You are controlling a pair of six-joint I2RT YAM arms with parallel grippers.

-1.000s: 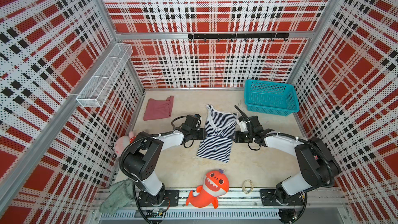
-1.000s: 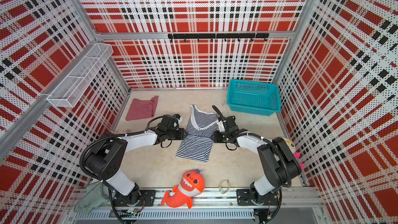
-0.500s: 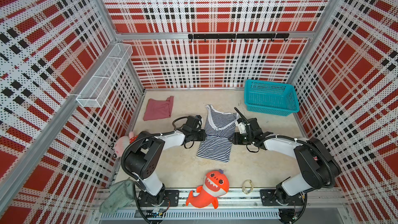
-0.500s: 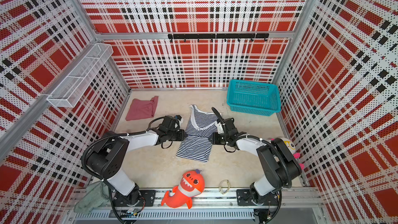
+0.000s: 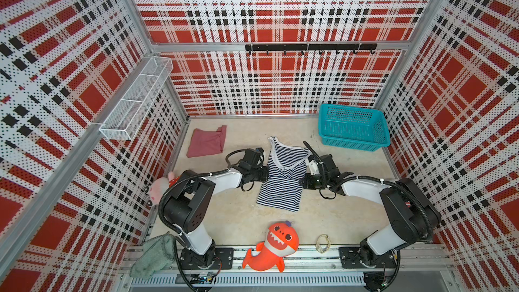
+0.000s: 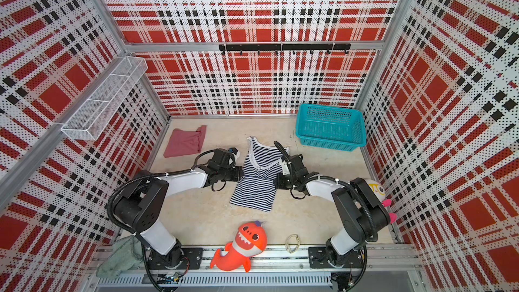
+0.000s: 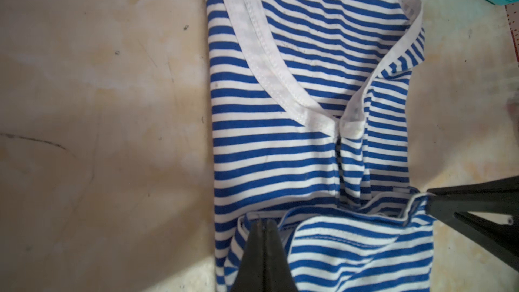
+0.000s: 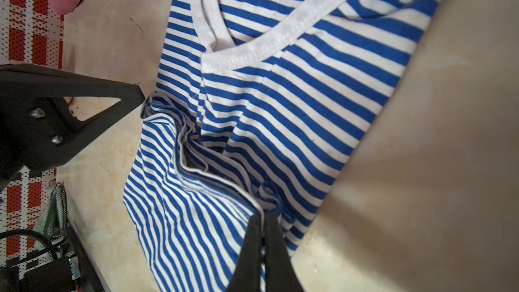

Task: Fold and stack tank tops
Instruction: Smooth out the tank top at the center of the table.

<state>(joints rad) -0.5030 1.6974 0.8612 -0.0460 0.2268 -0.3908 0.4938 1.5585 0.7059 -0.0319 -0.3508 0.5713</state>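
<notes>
Red, black and white plaid perforated panels enclose a beige worktop (image 5: 224, 214) on three sides. In both top views the striped tank top (image 5: 282, 189) is laid at the middle of the worktop, with its straps toward the far wall and its hem toward the near edge.

The left end effector (image 7: 263, 223) is closed on the left side edge of the striped tank top, at about mid-length. In the left wrist view its jaws are seen pressed together with a fold of cloth pinched between them. The right end effector (image 8: 263, 217) is closed on the right side edge at the same level, and a bunched fold is gripped in it. Between the two grips the cloth is wrinkled and slightly raised.

The maroon tank top (image 5: 206, 144) is laid in a compact, roughly rectangular shape at the far left of the worktop, well apart from the striped one.

A teal basket (image 5: 352, 140) is placed at the far right corner. An orange shark plush (image 5: 273, 245) is laid at the near edge, and a grey-green towel (image 5: 153, 257) at the near left corner.
</notes>
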